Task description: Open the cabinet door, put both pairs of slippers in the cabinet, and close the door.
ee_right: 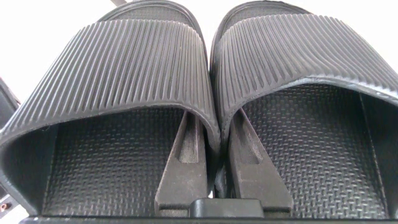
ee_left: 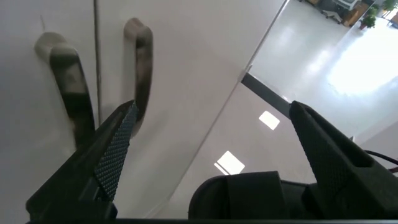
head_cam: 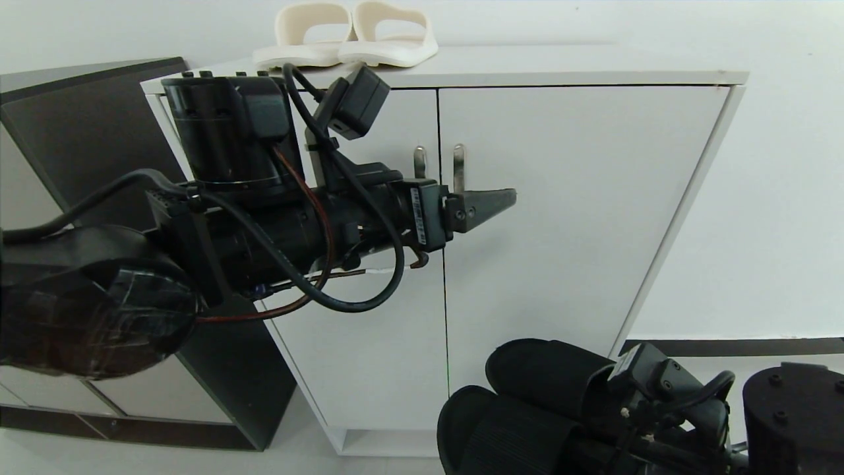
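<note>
cabinet [head_cam: 580,198]: doors shut | left jaws: wide open, empty, at right-door handle [head_cam: 458,165] | right jaws: clamped on black slippers [head_cam: 527,409], low before cabinet (white slippers [head_cam: 346,36] on its top) | risk: jaws may slip off thin handle; swinging door could hit black pair

A dark grey furniture unit [head_cam: 79,112] stands at the head view's left. Farther right, a white wall [head_cam: 784,198] meets a dark skirting strip [head_cam: 732,346]. The glossy floor [ee_left: 249,143] reflects bright light patches.
</note>
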